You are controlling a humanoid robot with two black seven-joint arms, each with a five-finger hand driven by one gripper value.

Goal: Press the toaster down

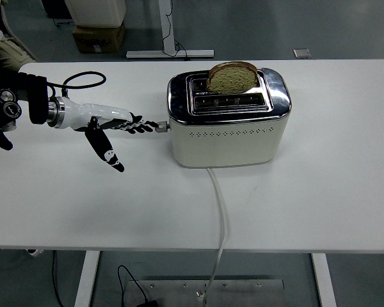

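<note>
The cream toaster (228, 121) stood near the middle of the white table (345, 192) with a slice of bread (232, 77) riding high in its slot, its small lever knob (161, 126) poking out of the left end. The left hand (112, 125) reached flat toward it, fingers outstretched and grasping nothing, fingertips (152, 126) seemingly just touching the knob. With so slight a purchase, a downward push could slide off the knob or nudge the toaster sideways.
</note>
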